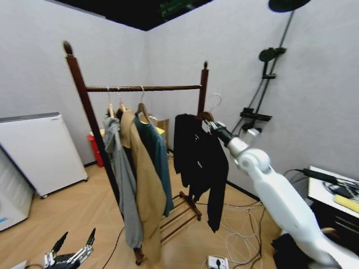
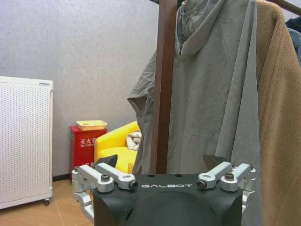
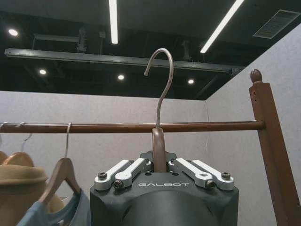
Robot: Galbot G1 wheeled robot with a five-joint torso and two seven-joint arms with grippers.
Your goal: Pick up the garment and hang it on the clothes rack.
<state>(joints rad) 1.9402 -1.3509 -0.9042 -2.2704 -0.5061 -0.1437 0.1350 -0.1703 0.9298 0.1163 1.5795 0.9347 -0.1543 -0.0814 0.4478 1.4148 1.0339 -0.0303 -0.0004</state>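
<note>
One garment [image 1: 199, 159] in right gripper [image 1: 210, 124]; three coats [image 1: 137, 174] on clothes rack [image 1: 143, 88].

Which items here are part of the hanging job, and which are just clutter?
Job: black garment on its hanger, held up by the right gripper; clothes rack.

Clutter: grey hooded jacket, tan coat, teal jacket, shower stand, white cabinet, yellow chair. Left gripper idles low, open.
</note>
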